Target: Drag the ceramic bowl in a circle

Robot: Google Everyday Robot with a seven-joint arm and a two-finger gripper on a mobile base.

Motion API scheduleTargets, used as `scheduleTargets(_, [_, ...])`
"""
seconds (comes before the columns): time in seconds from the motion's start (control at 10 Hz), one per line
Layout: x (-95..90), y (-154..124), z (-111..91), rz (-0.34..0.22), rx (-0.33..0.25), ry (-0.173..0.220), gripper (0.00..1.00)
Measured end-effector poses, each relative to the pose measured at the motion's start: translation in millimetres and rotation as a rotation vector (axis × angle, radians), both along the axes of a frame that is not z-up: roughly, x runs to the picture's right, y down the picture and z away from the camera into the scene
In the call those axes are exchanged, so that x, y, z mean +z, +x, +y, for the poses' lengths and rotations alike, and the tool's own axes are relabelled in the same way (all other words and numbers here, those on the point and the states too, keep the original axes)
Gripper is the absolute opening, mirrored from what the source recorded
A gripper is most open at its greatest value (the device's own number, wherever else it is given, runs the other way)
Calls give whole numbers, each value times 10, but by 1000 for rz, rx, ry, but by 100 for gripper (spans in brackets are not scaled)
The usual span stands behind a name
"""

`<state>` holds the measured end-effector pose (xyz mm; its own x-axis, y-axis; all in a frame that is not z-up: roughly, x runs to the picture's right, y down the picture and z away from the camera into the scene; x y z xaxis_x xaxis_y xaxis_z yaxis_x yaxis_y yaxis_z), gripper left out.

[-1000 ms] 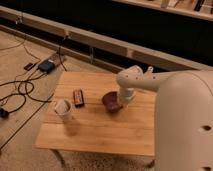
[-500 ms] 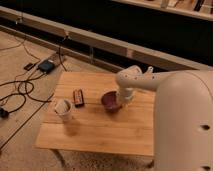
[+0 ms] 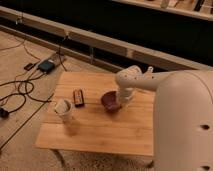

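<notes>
A low wooden table (image 3: 100,131) of pale planks stands on a speckled floor, and just over the middle of its top, a little toward the right, hangs the small round dark maroon ceramic bowl (image 3: 110,100), tilted and glossy. The robot's white arm (image 3: 134,80) reaches in from the right, bends downward, and ends at the bowl's right rim, where the gripper (image 3: 120,101) meets the bowl; its fingers are drawn together, and they appear to be pinched on the bowl's rim, though the contact itself is partly hidden by the arm. To the left of the bowl, apart from it, lies a small black rectangular device (image 3: 78,97), flat on the wood; any markings on it are too small to read. Further left and nearer the front edge stands a white paper-like cup (image 3: 63,108), upright, apart from the device. The robot's large white body (image 3: 185,125) fills the right side of the view. On the floor beyond the table's left corner lie black cables (image 3: 17,92) and a small teal-topped box (image 3: 46,66). No brand or writing can be read anywhere.
</notes>
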<state>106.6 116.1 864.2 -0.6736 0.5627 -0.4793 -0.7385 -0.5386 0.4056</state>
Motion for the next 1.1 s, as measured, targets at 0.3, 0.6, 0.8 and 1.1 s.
scheduleTargets(0.3, [69, 351, -389, 41, 106, 78, 0])
scheduleTargets(0.6, [74, 519, -566, 57, 157, 113, 0])
scheduleTargets(0.8, [68, 560, -562, 62, 158, 114, 0])
scheduleTargets(1.1, [172, 525, -675, 74, 151, 111, 0])
